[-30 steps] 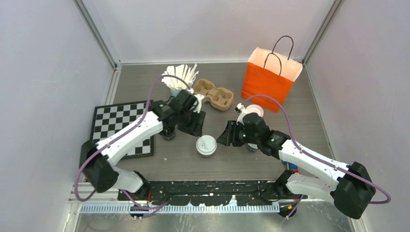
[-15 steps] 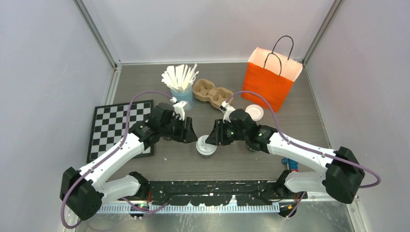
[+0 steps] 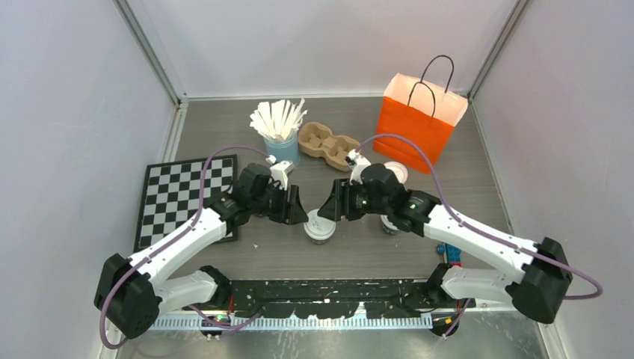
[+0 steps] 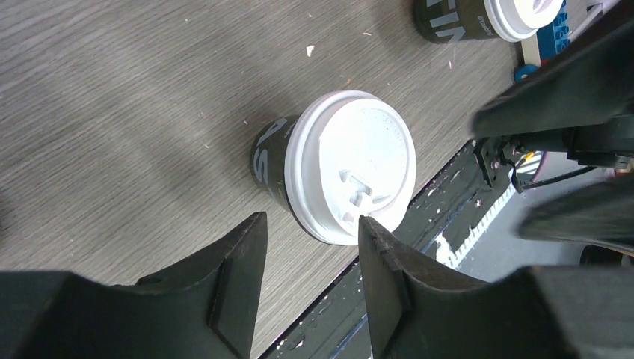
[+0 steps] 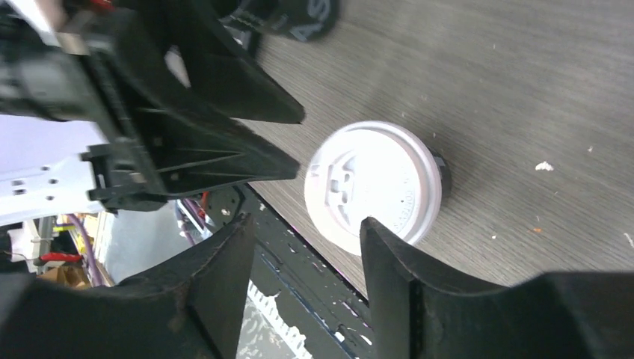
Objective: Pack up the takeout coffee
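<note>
A takeout coffee cup (image 3: 319, 226), dark with a white lid, stands on the table near the front edge. My left gripper (image 3: 297, 215) hangs open just left of it and my right gripper (image 3: 324, 211) open just right of it. In the left wrist view the lid (image 4: 351, 168) lies just ahead of the open gripper (image 4: 312, 224), whose right fingertip overlaps its rim. The right wrist view shows the lid (image 5: 374, 183) ahead of the open gripper (image 5: 306, 223). Nothing is gripped. A second lidded dark cup (image 4: 456, 15) sits at the left wrist view's top edge.
The orange bag (image 3: 415, 123) stands open at the back right, with a white lid (image 3: 396, 173) in front of it behind the right arm. A brown cup carrier (image 3: 329, 144) and a light-blue cup of sticks (image 3: 280, 142) stand mid-back. A checkerboard (image 3: 183, 198) lies left.
Both arms have closed in on the front cup. The left gripper came down from beside the cup of sticks, and the right gripper moved left to the cup's other side.
</note>
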Controlling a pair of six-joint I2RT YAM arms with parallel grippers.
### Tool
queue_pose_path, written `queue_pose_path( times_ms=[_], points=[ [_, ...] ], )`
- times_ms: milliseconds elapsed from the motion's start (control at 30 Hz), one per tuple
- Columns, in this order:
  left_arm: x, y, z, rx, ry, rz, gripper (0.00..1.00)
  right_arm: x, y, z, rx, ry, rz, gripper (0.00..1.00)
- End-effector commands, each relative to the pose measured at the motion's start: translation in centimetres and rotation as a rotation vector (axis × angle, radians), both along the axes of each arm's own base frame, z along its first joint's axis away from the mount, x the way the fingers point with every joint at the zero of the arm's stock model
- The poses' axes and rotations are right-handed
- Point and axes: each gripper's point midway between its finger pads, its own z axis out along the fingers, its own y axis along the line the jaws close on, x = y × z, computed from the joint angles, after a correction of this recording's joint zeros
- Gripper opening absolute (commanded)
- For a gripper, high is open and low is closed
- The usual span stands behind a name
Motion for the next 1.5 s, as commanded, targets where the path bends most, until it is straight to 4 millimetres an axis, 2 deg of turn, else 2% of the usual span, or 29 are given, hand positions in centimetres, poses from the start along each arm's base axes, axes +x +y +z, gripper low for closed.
queue_pose_path(
  times_ms=[0,133,367,500,733,1100,1467],
  points=[
    [0.9,0.4,1.3,0.0,-0.098,-0.004,0.5,0.8,-1.3,4.2,0.015,-0.14,-0.038,0.62],
    [1.0,1.0,0.6,0.042,-0.091,0.011,0.55,1.9,-2.0,2.8,-0.073,-0.155,-0.068,0.66],
    [0.2,-0.4,0.8,-0.038,-0.077,-0.068,0.63,3.0,-1.4,0.0,-0.12,-0.095,-0.033,0.66],
    [0.4,-0.3,0.6,-0.072,-0.057,-0.062,0.66,3.2,-1.0,-2.1,-0.136,-0.052,-0.012,0.65],
    [0.2,-0.7,-0.6,-0.101,-0.001,-0.071,0.67,3.6,-0.6,-3.9,-0.144,-0.024,-0.008,0.61],
    [0.2,-1.6,-2.2,-0.133,0.039,-0.086,0.66,3.0,-0.2,-6.8,-0.128,0.033,0.014,0.59],
    [0.4,-2.5,-1.5,-0.223,0.031,-0.068,0.67,2.2,-0.8,-8.9,-0.12,0.069,0.004,0.56]
  ],
)
